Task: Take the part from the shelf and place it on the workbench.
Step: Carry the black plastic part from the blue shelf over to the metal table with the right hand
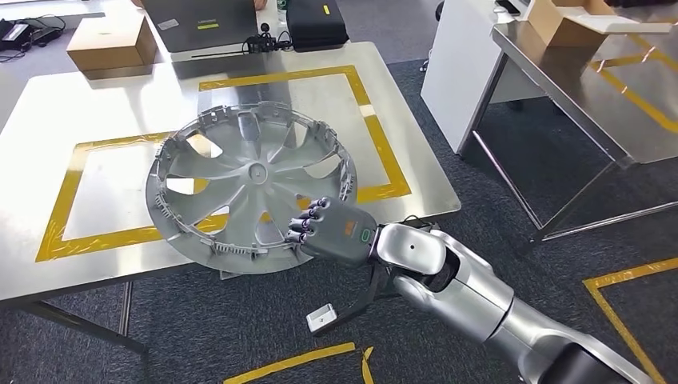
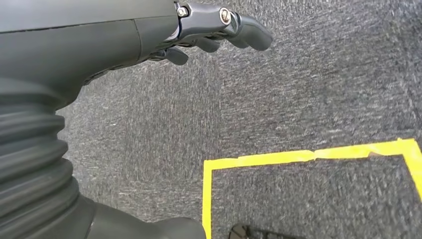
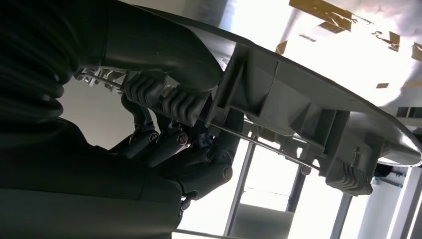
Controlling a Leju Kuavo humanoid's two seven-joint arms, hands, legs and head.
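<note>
"Lenovo" is legible on the laptop lid. The right hand grips the silver wheel cover by its rim, tilted over the near edge of the workbench, a steel tabletop with yellow tape outlines. The left hand hangs over grey carpet, fingers apart, holding nothing.

Silver right arm, glossy, built of rounded shells with a small dark dot on the wrist shell and a black section near the bottom edge. Grey right hand with dark ribbed fingers, an orange mark and a small green ring on its back. Dark grey left hand: ribbed cover, silver screws at finger bases, rounded dark fingertips.
</note>
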